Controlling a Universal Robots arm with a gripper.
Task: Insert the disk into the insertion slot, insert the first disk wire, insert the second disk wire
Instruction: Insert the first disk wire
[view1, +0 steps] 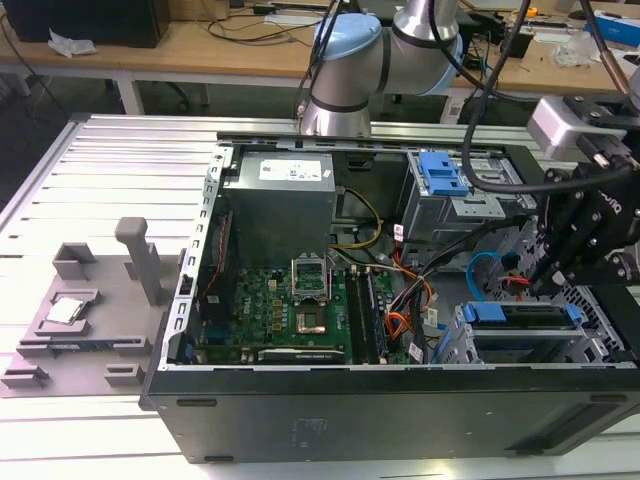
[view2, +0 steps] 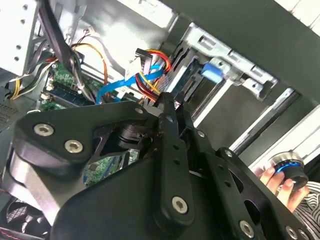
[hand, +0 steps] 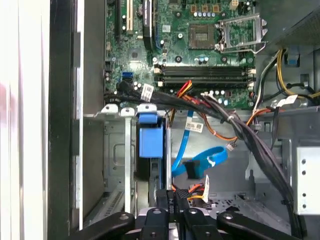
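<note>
- Disk (view1: 520, 314) in its blue frame sits inside the insertion slot (hand: 117, 152), the wide bay of the silver cage at the exterior view's lower right of the open computer case (view1: 400, 415). It looks fully in, with its back end facing the inside of the case where the wires can reach it.
- Gripper (hand: 172, 205) hangs just beside the disk's end. Its fingers are pressed together on a black wire plug (hand: 172, 197) trailing red, orange and yellow strands. Held on edge and in line with the disk, the plug seems aimed at the disk's socket. I cannot tell whether it touches the disk.
- Blue flat cable (hand: 207, 160) loops loose in the gap next to the disk. By my reading it is not yet joined to the disk.
- Thick black wire bundle (hand: 250, 145) runs across the case to one side of the gripper.
- Blue latch (view1: 440, 172) on the grey cage farther back is a separate part, well apart from the gripper.
- A hand (view2: 272, 179) rests by a round blue-ringed knob (view2: 287, 167) outside the case, likely ready at a control.
- Writing: a white label on the power supply (view1: 295, 172), white tags on the wires (hand: 147, 92), small white print on the plug and pale lettering on the gripper's side. I can make out no wording on any of them.
</note>
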